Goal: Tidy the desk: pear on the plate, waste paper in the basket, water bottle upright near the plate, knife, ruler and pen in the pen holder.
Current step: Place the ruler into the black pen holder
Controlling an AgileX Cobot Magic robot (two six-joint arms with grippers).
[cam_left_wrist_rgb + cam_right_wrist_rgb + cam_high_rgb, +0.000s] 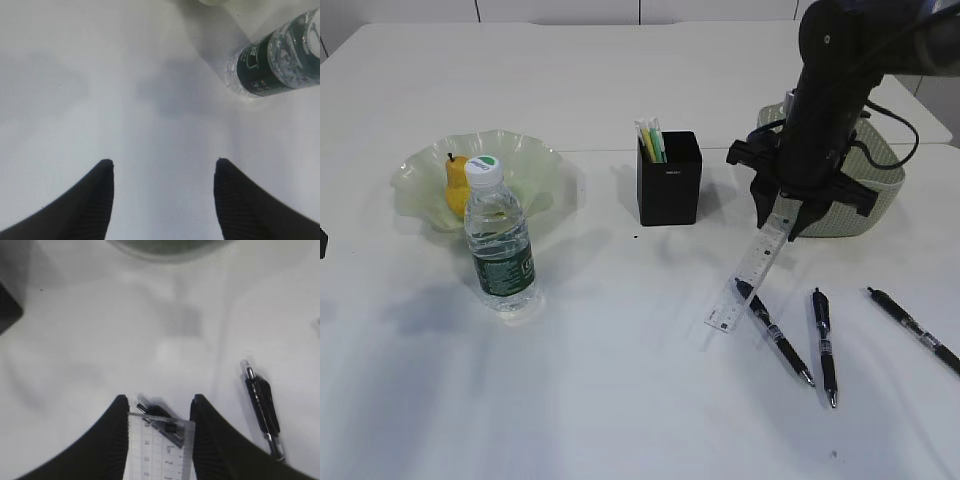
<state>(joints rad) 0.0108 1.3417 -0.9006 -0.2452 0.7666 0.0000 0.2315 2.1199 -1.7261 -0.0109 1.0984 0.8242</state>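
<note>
Water bottle (501, 247) before plate (535, 160); pear (456, 180) on it.

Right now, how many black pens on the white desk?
3, all lying on the desk's right side: one black pen partly under the clear plastic ruler's low end, a second beside it, a third near the right edge. Others may sit in the black holder.

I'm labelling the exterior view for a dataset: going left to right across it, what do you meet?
Plate with the pear → water bottle → pen holder → ruler, held in the right gripper → basket. Three pens lie in front on the right, left out because they overlap the ruler and basket.
</note>
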